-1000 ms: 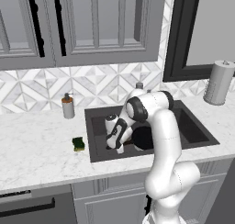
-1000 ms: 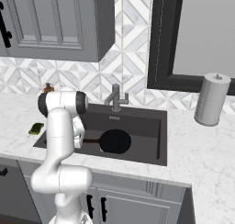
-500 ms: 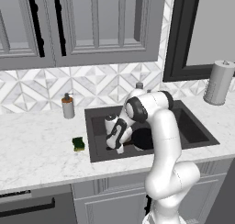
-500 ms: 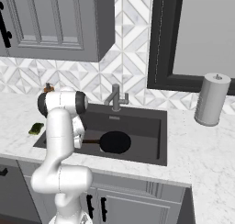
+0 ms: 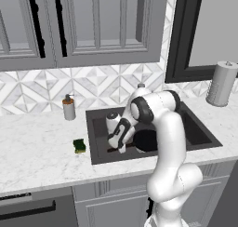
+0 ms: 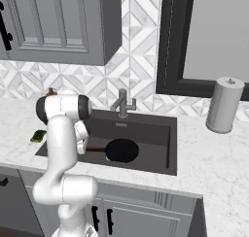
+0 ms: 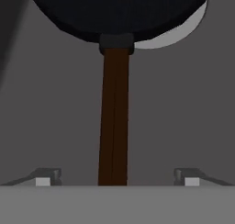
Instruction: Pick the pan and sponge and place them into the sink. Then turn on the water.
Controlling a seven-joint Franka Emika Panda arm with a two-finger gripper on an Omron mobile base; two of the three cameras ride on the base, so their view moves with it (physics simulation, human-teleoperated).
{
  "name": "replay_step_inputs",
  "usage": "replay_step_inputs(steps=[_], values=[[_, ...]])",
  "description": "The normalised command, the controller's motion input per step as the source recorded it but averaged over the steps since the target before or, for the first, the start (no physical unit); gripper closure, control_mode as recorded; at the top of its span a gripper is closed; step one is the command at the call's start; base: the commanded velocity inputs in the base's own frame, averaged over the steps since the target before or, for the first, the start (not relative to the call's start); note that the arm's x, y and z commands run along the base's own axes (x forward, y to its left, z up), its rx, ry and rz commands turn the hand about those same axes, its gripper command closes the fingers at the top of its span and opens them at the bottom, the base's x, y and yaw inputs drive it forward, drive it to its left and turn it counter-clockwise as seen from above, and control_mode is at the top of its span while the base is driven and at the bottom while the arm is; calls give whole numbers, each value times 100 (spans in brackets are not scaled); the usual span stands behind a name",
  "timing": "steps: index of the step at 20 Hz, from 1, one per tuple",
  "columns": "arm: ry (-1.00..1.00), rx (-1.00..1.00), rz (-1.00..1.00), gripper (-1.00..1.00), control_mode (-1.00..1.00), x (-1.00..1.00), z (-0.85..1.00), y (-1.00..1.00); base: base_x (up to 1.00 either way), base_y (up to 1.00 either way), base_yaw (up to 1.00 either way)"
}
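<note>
I am working in a home kitchen, standing at a white marble counter [image 5: 37,151] with a dark recessed sink [image 6: 151,139] and grey faucet [image 6: 121,102], grey cabinets [image 5: 93,26] hanging above a diamond-patterned tile backsplash [image 5: 93,89], and a soap dispenser [image 5: 69,107] sitting nearby.

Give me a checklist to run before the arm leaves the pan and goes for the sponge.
1. Pan lies in the sink: ok.
2. Gripper open, fingertips clear on both sides of the handle: ok.
3. Sponge on the counter left of the sink, not in it yet: ok.
4. Bottle stands apart from the sponge: ok.
5. Faucet running: not ok, no stream seen.
</note>
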Motion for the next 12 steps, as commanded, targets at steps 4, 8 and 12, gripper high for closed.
replay_step_inputs(steps=[4, 8, 12], values=[[-2, 0, 15, -100, -100, -51, 99, 0, 0, 0, 0], [0, 1, 16, -100, -100, -47, 100, 0, 0, 0, 0], [0, 2, 12, -100, -100, -34, 100, 0, 0, 0, 0]])
